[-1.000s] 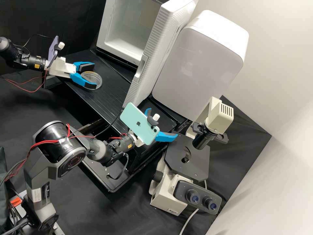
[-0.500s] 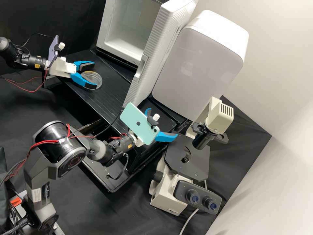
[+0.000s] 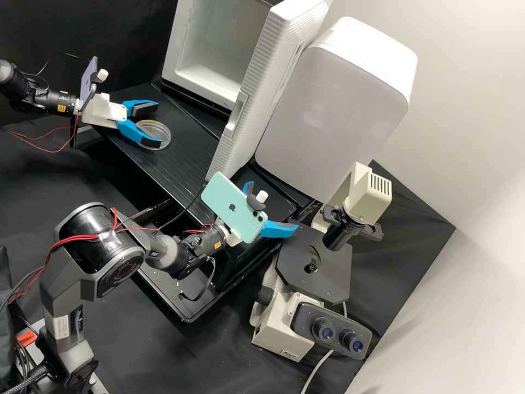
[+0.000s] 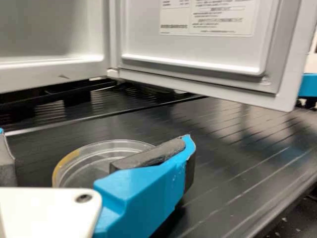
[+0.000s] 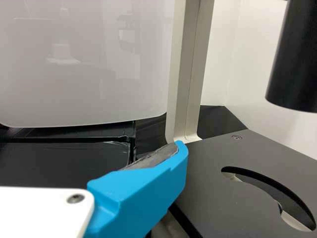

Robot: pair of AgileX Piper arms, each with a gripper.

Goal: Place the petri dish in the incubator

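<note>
White microscope (image 3: 279, 323) stands on black cloth (image 3: 164, 350) at the bench's right end, 2 eyepieces (image 3: 326, 331) toward the high camera. Flat black stage (image 3: 333, 276) has a slotted opening, clearer in the right wrist view (image 5: 213, 198). Black condenser barrel (image 3: 336, 232) hangs over the stage, with a white vented lamp housing (image 3: 369, 191) above it. Pale cable (image 3: 321, 365) leaves the microscope base. Black ribbed tray (image 3: 180, 158) lies just beside the microscope. Plain white wall (image 3: 470, 109) on the right.

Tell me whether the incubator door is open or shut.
Open. The incubator door stands swung well out from the front, and the white chamber behind it is exposed.
</note>
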